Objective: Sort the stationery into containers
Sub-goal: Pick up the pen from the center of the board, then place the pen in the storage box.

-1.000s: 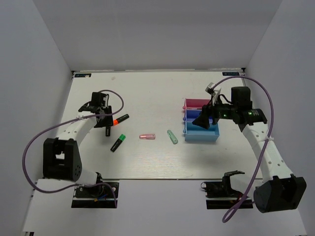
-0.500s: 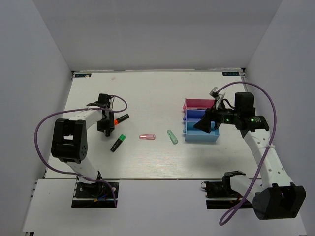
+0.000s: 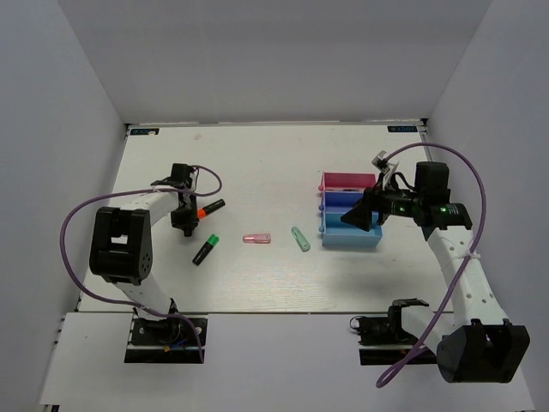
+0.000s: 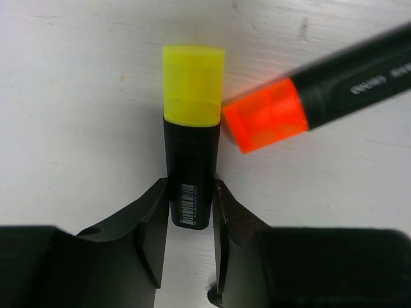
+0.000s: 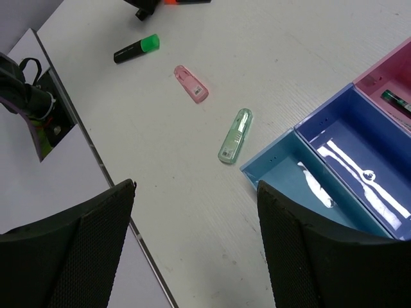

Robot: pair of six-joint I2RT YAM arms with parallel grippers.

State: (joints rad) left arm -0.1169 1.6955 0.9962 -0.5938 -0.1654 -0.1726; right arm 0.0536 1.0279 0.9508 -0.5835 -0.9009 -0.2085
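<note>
Overhead, left end effector (image 3: 184,215): down on the white desk (image 3: 257,154) at its left side, just beside the orange-capped black plastic marker (image 3: 210,207).
Overhead, loose stock: green-capped black plastic marker (image 3: 204,249), small translucent pink plastic piece (image 3: 256,239) and small translucent pale green plastic piece (image 3: 300,239), all lying mid-desk, apart from one another.
Overhead, containers: magenta-pink rectangular plastic tray (image 3: 347,181), dark blue rectangular plastic tray (image 3: 339,199) and light blue rectangular plastic tray (image 3: 347,239), joined in a row at the right. The right end effector (image 3: 360,215) hangs over them.
Left wrist, grip: fingers (image 4: 154,218) pressed to both sides of the yellow-capped black plastic marker (image 4: 191,160), low on its barrel. The marker lies flat on the desk, its cap touching the orange cap.
Right wrist, right end effector: fingers wide apart, nothing between them.
Right wrist, tray contents: one thin dark green-tipped pen (image 5: 395,101) in the magenta-pink tray. In both blue trays I make out only glare.
Step in hand: picking up the yellow-capped marker, by my reading.
Next move: a straight lift that does not drag the orange neighbour, then a carry across to the trays. Which tray, I cannot tell.
</note>
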